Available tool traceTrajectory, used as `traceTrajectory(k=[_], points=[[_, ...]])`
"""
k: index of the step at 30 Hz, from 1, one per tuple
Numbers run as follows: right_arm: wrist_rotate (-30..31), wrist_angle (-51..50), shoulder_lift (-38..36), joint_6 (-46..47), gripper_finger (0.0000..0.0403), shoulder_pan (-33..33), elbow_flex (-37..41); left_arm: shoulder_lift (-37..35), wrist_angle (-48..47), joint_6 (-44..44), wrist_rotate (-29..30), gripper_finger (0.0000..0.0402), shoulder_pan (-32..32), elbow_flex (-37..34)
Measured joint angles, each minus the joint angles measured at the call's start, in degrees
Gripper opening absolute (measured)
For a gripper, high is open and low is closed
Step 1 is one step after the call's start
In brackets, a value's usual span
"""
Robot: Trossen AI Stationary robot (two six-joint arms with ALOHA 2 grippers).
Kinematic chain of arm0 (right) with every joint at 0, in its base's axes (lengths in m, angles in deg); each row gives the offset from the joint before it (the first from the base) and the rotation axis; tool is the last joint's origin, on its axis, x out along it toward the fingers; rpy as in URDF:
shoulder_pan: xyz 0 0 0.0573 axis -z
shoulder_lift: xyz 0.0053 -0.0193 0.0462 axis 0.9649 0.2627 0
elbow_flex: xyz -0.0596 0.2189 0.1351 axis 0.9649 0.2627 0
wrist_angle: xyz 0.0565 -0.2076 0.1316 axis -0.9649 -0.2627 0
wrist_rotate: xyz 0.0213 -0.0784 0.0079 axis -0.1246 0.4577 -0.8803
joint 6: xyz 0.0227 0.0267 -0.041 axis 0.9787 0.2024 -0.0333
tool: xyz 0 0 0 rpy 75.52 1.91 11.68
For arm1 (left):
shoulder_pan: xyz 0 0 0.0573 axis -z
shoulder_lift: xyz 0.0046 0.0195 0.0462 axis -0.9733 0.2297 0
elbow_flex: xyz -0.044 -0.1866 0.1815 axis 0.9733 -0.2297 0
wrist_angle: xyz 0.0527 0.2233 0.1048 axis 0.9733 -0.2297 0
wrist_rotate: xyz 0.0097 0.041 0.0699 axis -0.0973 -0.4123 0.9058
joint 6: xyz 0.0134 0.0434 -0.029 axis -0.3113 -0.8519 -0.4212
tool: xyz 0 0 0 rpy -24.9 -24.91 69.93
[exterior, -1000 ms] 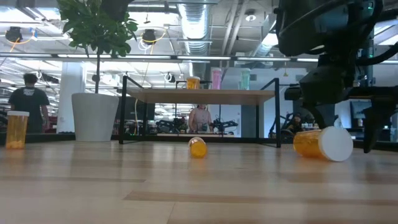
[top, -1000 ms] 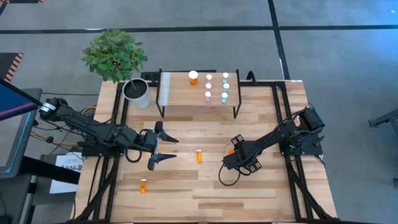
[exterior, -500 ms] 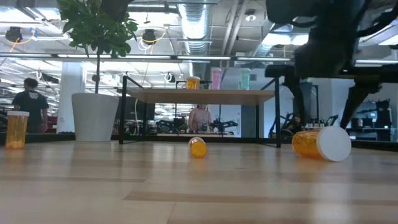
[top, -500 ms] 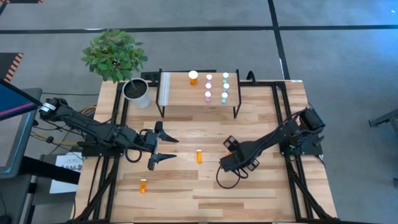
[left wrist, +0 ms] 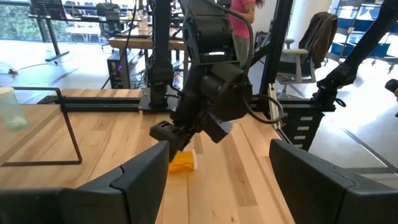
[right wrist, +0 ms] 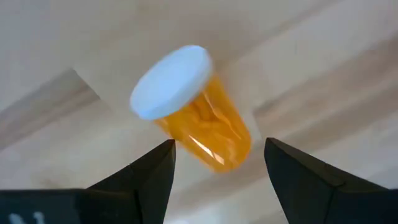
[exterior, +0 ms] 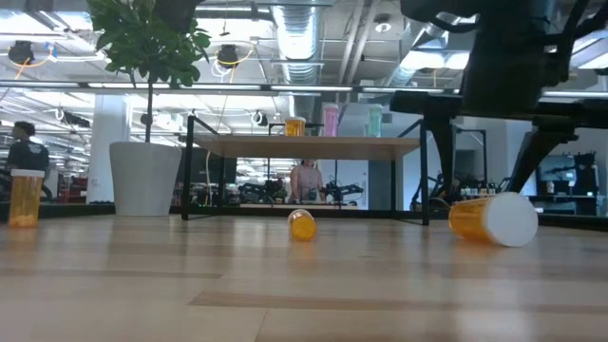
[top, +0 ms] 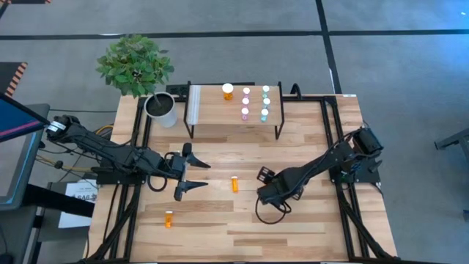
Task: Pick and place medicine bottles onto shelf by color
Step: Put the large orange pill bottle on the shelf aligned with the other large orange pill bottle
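A wooden slatted table [top: 242, 220] was seen from above, with two dark robot arms reaching in from its sides; at the far edge stood the shelf [top: 234, 110], a low plank riser on thin black legs, carrying one orange bottle [top: 228, 91] towards its left and a cluster of pink and teal bottles [top: 255, 103] towards its right, apparently grouped that way to keep the colours apart; a white plant pot [top: 161, 108] stood just left of the shelf.

The right gripper [right wrist: 217, 163] hung over a large orange bottle [right wrist: 196, 109] lying on its side right of the table's centre, white cap showing; its fingers [right wrist: 146, 177] were spread wide, one on each side of the bottle's body and not touching it, probably lined up to close across the bottle; from table height the same bottle [exterior: 494, 218] lay flat on the wood.

The left gripper [top: 187, 176] waited left of centre above the table, its fingers [left wrist: 134, 180] also spread and holding nothing.

A small orange bottle [top: 234, 183] lay on its side between the two grippers; another small orange bottle [top: 169, 218] stood upright near the left front; both were not yet shelved, so the sorting looked only partly done.
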Motion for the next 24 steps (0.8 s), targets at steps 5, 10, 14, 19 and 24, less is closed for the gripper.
traceTrajectory(k=[5,10,14,19,24], points=[[-4.5,2.9,0.0,-4.0,0.0269,0.1,0.0,0.0,0.0,0.0,0.0,0.0265,0.0,0.0],[-6.4,5.1,0.0,-5.0,0.0269,0.6,0.9,0.0,0.0,0.0,0.0,0.0265,0.0,0.0],[-9.0,8.1,0.1,-5.9,0.0269,1.1,2.7,0.0,0.0,0.3,-0.5,0.0265,0.0,0.0],[-9.0,11.8,0.1,-5.3,0.0269,2.4,4.7,0.0,0.0,0.5,-0.5,0.0265,0.0,0.0],[-9.0,13.3,0.1,-3.2,0.0269,3.3,6.5,0.0,0.0,0.5,-0.5,0.0265,0.0,0.0]])
